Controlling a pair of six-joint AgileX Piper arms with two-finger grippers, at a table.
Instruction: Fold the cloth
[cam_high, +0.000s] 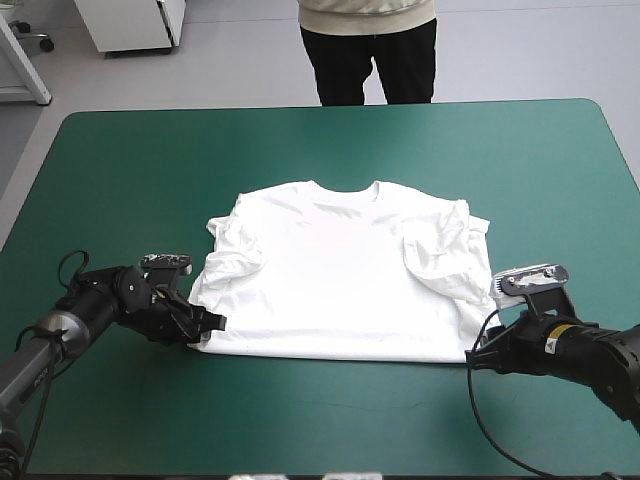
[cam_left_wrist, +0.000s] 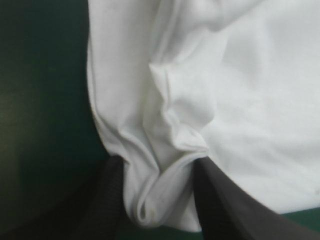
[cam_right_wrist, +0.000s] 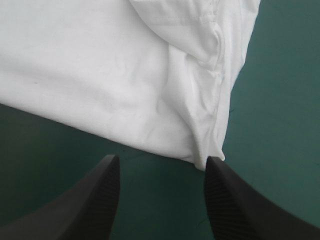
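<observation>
The white T-shirt (cam_high: 340, 270) lies spread flat in the middle of the teal-green cover, collar toward the far edge, both sleeves folded in over the body. My left gripper (cam_high: 207, 328) is at the near left hem corner. In the left wrist view its fingers (cam_left_wrist: 157, 161) stand apart, with a bunched fold of the T-shirt (cam_left_wrist: 250, 100) lying between them. My right gripper (cam_high: 478, 357) hovers just short of the near right hem corner. It (cam_right_wrist: 162, 159) is open, and the corner of the T-shirt (cam_right_wrist: 75, 75) lies well below its fingertips, with only cover in view between the fingers.
Bare teal-green cover (cam_high: 120, 160) surrounds the shirt on all sides, widest to the left and right.
</observation>
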